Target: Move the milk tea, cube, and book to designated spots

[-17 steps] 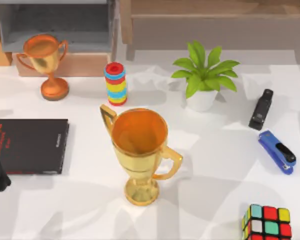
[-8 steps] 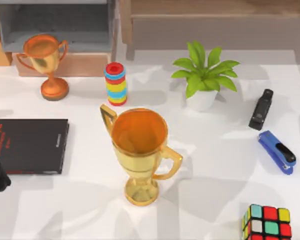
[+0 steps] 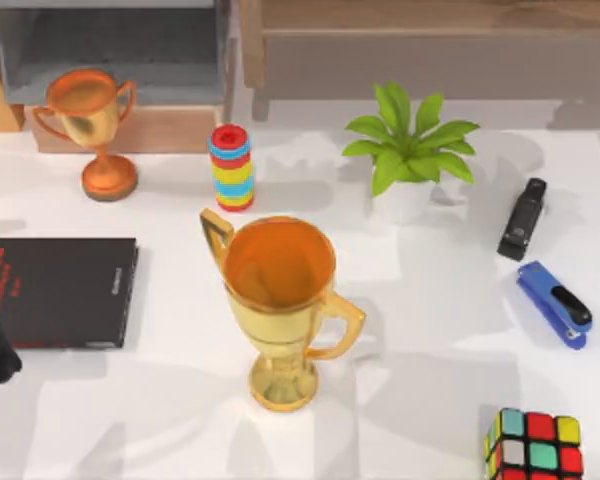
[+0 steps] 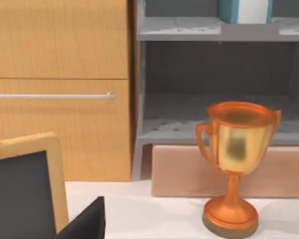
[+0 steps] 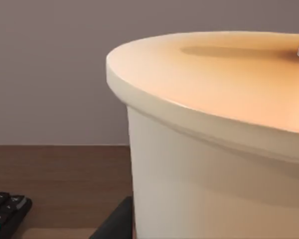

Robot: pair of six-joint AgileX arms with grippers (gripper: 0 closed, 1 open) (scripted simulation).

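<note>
My right tool sits tight against the milk tea [image 5: 214,149], a cream cup with a flat lid; I judge it close in for carrying, but I cannot tell whether it grips. My left arm waits at the bench's [image 3: 430,330] left edge beside the thin black book [image 3: 60,290]. The cube [image 3: 535,445] rests at the front right corner. The book [image 4: 244,11] lies flat on the table at the left, not yet placed.

White table [image 3: 440,310] carries a tall gold trophy [image 3: 280,305], a multicoloured puzzle cube [image 3: 533,444], a blue stapler [image 3: 554,303], a black stapler [image 3: 522,218], a potted green plant [image 3: 408,150], a thin black book [image 3: 62,291].
</note>
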